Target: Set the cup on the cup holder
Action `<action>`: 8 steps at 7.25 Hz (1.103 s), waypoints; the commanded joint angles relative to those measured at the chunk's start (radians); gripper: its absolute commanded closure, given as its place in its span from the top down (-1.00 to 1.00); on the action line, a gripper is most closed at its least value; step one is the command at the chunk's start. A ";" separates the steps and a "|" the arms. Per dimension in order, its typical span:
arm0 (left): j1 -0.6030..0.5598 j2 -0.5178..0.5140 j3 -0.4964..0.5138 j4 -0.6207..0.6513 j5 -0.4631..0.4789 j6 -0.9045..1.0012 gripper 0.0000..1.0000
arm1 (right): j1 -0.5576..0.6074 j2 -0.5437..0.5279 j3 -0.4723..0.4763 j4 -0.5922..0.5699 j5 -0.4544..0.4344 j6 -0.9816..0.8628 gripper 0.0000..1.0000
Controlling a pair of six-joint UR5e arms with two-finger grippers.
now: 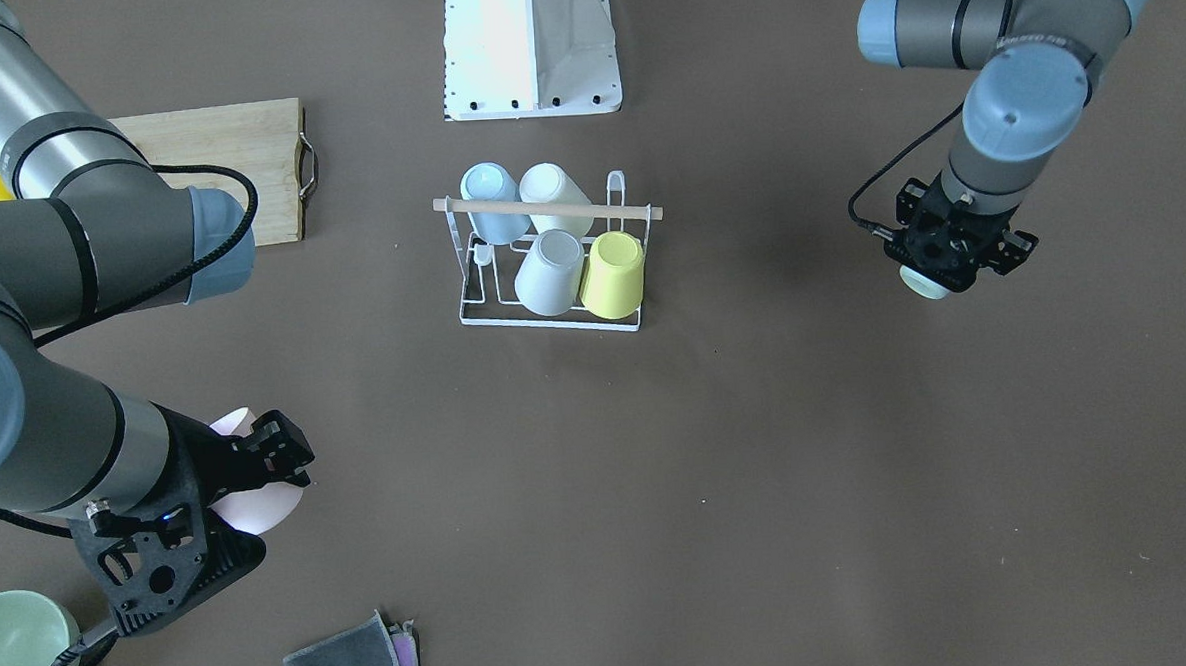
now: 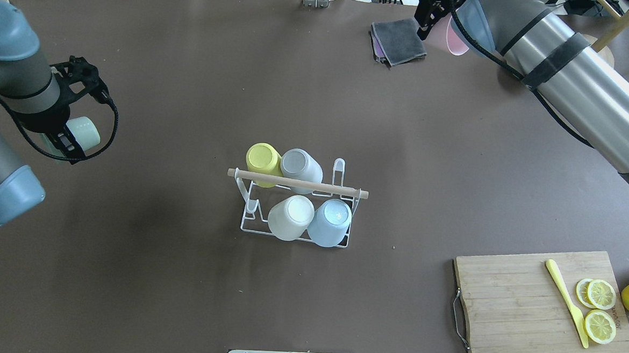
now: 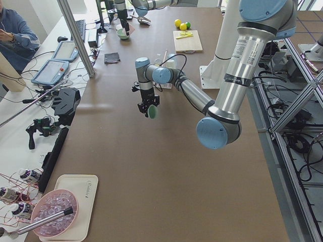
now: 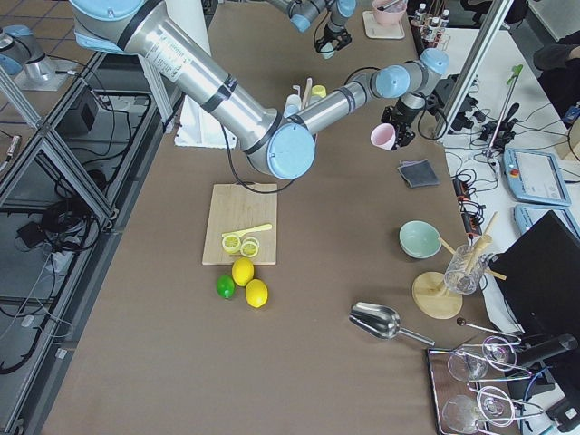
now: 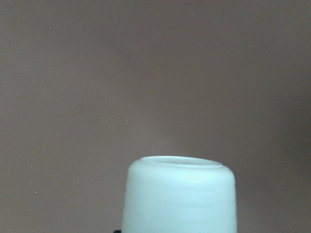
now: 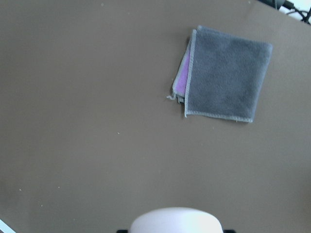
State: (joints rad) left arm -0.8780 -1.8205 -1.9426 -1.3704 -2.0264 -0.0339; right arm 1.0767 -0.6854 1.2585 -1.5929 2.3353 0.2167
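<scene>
The white wire cup holder with its wooden rod stands mid-table and also shows in the front view. On it sit a yellow cup, a grey cup, a white cup and a light blue cup, all upside down. My left gripper is shut on a mint green cup, far left of the holder; the cup shows at the bottom of the left wrist view. My right gripper is shut on a pink cup at the far right; the cup also shows in the front view.
A grey cloth over a purple one lies beside the right gripper. A wooden cutting board with lemon slices and a yellow knife sits at the near right. A green bowl stands near the right arm. One prong at each end of the holder is bare.
</scene>
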 commanded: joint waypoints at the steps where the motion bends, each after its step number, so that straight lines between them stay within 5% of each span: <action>1: 0.005 0.085 -0.064 -0.438 -0.051 -0.345 -0.75 | -0.001 -0.077 0.059 0.278 -0.039 0.081 -1.00; 4: 0.059 0.209 -0.064 -1.065 0.105 -0.586 -0.82 | -0.062 -0.207 0.055 0.780 -0.143 0.220 -1.00; 6: 0.248 0.288 -0.062 -1.475 0.381 -0.586 -0.86 | -0.170 -0.223 0.052 0.994 -0.288 0.309 -1.00; 8: 0.453 0.282 -0.035 -1.674 0.661 -0.522 -0.85 | -0.189 -0.227 0.056 1.149 -0.329 0.377 -1.00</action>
State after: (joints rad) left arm -0.5520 -1.5402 -1.9892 -2.9274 -1.5332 -0.5996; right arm 0.9006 -0.9100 1.3101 -0.5297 2.0312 0.5503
